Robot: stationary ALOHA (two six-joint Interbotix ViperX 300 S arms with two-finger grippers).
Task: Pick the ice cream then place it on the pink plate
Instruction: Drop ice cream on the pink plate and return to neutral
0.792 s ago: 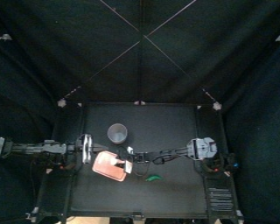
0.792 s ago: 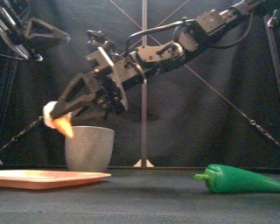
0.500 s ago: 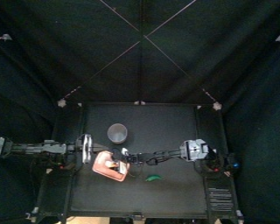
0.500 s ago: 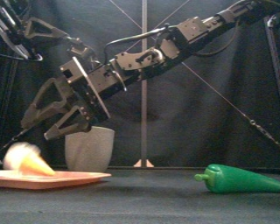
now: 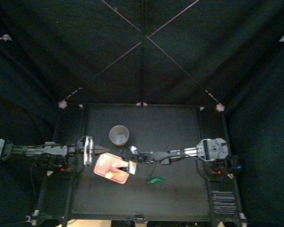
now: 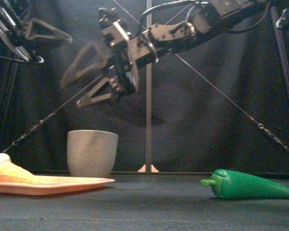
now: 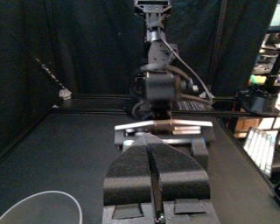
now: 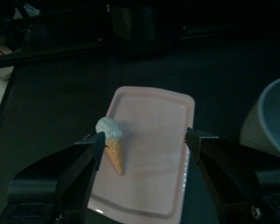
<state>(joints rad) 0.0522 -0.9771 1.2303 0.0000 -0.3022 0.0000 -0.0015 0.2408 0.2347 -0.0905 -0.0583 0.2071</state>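
Observation:
The ice cream, an orange cone with a white top, lies on its side at the left end of the pink plate. In the right wrist view the ice cream rests on the plate, in the gap below the two open jaws. My right gripper hangs open and empty well above the plate; in the top view the right gripper is by the plate's right edge. My left gripper is shut and rests at the table's left.
A tall grey speckled cup stands behind the plate, also seen as the cup from above. A green pepper toy lies at the front right of the table, the same toy in the top view.
The right gripper brought the ice cream down onto the pink plate, opened and let it go. It has since risen and drawn back to the right. The left arm stayed still.

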